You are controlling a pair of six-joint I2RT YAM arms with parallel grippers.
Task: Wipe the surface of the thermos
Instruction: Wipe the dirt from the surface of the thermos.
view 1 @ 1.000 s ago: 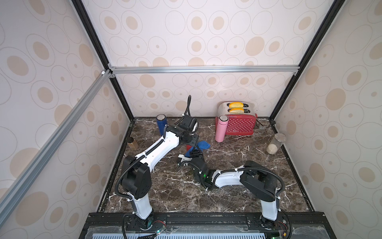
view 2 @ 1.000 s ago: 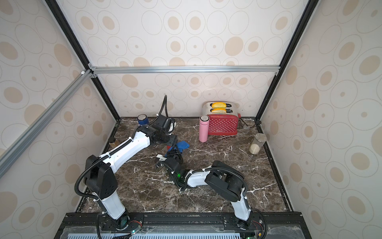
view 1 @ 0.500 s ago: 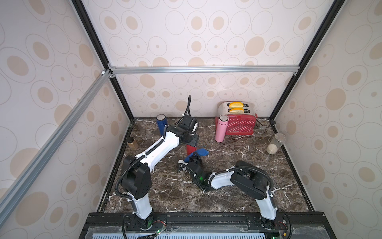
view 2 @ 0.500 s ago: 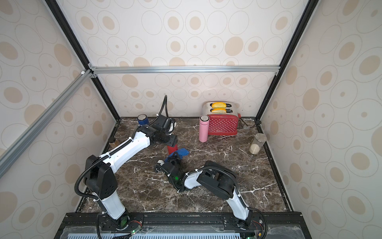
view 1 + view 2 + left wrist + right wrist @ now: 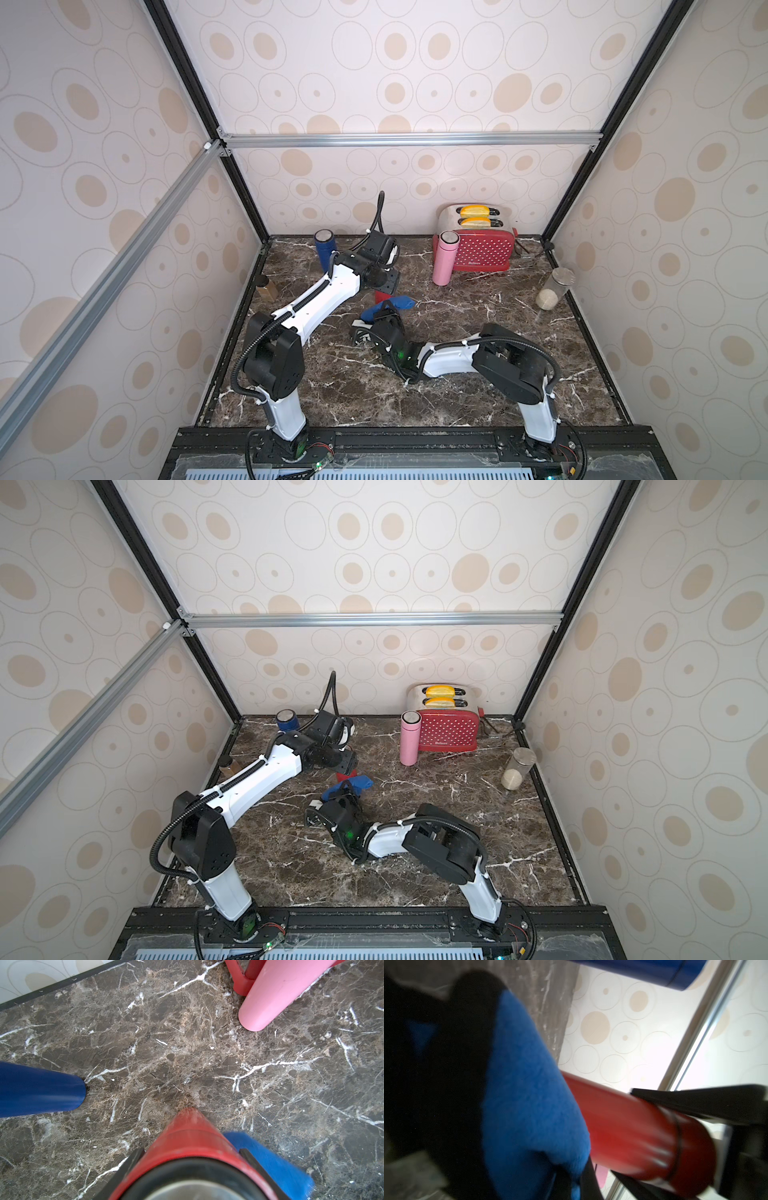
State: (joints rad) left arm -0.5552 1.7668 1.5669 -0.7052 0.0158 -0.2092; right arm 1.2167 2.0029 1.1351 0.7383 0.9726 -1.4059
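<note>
**Work surface.** The dark marble counter [image 5: 457, 353] carries all items listed below.

**Left gripper.** In the left wrist view, the left gripper [image 5: 192, 1161] is clamped on the red thermos [image 5: 193, 1142] from above. One black finger [image 5: 133, 1159] lies against each side of the body, just below the cap.

**Task item.** The red thermos [image 5: 381, 296] stands upright near the middle of the counter, toward the back-left quarter. Both top views show only its lower part below the gripper [image 5: 384, 286]. Whether its base rests on the counter cannot be determined.

**Right gripper.** The right gripper [image 5: 388, 311] is closed on a blue cloth [image 5: 395, 303]. The right wrist view shows the cloth [image 5: 529, 1095] pressed against the side of the thermos [image 5: 633, 1126], low on the body.

**Other items.**
- Blue thermos [image 5: 324, 249]: upright, at the back-left corner.
- Pink thermos [image 5: 444, 259]: upright, near the back edge, just in front of the toaster's left end.
- Red dotted toaster [image 5: 482, 249]: against the back edge, with two yellow slices [image 5: 476, 216] in its slots.
- Glass jar [image 5: 555, 289]: at the right edge, holding pale grains.
- Small brown jar [image 5: 266, 286]: at the left edge.
</note>
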